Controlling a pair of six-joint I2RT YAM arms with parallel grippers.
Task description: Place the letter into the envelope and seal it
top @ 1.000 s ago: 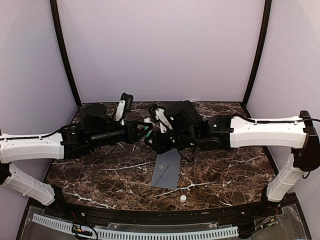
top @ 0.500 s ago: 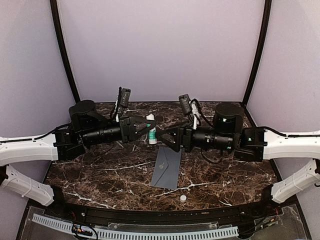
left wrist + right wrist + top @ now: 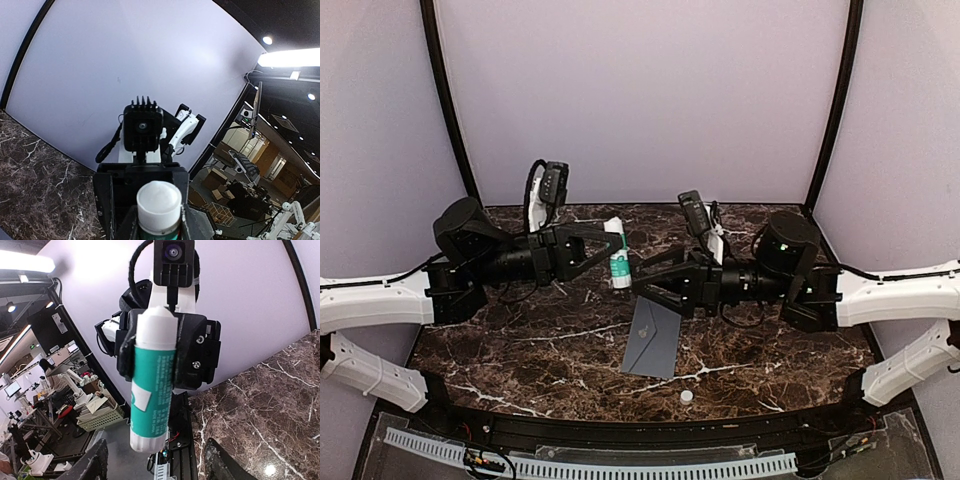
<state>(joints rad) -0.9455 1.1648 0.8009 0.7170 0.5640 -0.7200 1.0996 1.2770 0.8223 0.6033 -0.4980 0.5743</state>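
Left gripper (image 3: 609,247) clasps the one glue stick (image 3: 617,263) (right gripper (image 3: 642,280) gapes), one envelope (image 3: 655,340) lying flat.

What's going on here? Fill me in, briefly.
The left gripper holds a teal-and-white glue stick up above the marble table. The right gripper faces it, open and holding nothing, with a gap between them. The grey envelope lies flat on the table below, touched by neither arm. A small white cap sits near the front edge. No letter is in view; it may be inside the envelope.
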